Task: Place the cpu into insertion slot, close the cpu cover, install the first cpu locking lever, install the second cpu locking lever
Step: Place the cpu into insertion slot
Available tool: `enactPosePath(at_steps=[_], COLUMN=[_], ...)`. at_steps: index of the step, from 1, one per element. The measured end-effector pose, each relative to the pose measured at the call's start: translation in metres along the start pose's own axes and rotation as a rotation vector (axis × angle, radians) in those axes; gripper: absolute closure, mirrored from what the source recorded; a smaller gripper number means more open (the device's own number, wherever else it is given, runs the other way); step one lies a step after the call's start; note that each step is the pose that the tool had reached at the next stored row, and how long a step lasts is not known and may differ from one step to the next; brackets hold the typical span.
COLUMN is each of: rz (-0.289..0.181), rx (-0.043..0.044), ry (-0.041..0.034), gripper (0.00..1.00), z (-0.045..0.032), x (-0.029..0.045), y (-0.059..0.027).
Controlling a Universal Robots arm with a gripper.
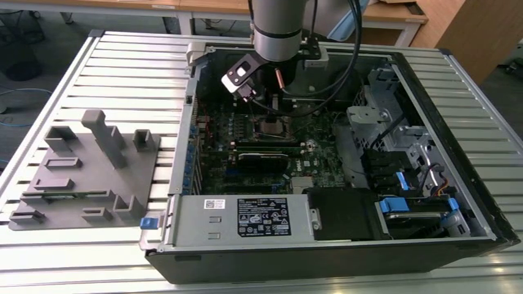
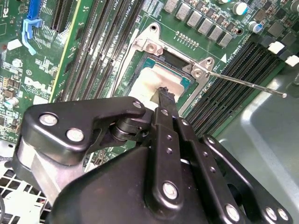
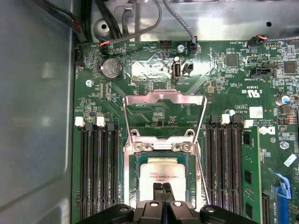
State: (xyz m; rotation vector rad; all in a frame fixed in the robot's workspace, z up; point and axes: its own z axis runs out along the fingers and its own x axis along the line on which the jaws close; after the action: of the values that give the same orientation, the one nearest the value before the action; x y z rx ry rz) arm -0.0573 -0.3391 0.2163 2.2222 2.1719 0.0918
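Observation:
In the first wrist view the cpu, a silver-grey square chip, lies flat in the insertion slot on the green board. The cpu cover stands swung open beyond the slot, its cut-out centre showing the board behind it. My gripper is shut, its two black fingers pressed together with their tips over the cpu's near edge. In the second wrist view the gripper ends at the cpu. A thin locking lever juts out sideways, unlatched. In the exterior view the gripper hangs over the slot.
Black memory slots flank the socket on both sides. The computer case walls it in, with cables, a drive cage and a labelled power-supply box at the front. A grey fixture sits on the slatted table at the exterior view's left.

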Motion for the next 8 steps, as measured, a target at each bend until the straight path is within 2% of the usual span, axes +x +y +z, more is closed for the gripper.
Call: enactPosePath(at_steps=[8], rz=[0.0], rx=[0.0004], ry=[-0.0001], gripper=[0.89], z=[0.0001], x=[0.0], y=[0.0024])
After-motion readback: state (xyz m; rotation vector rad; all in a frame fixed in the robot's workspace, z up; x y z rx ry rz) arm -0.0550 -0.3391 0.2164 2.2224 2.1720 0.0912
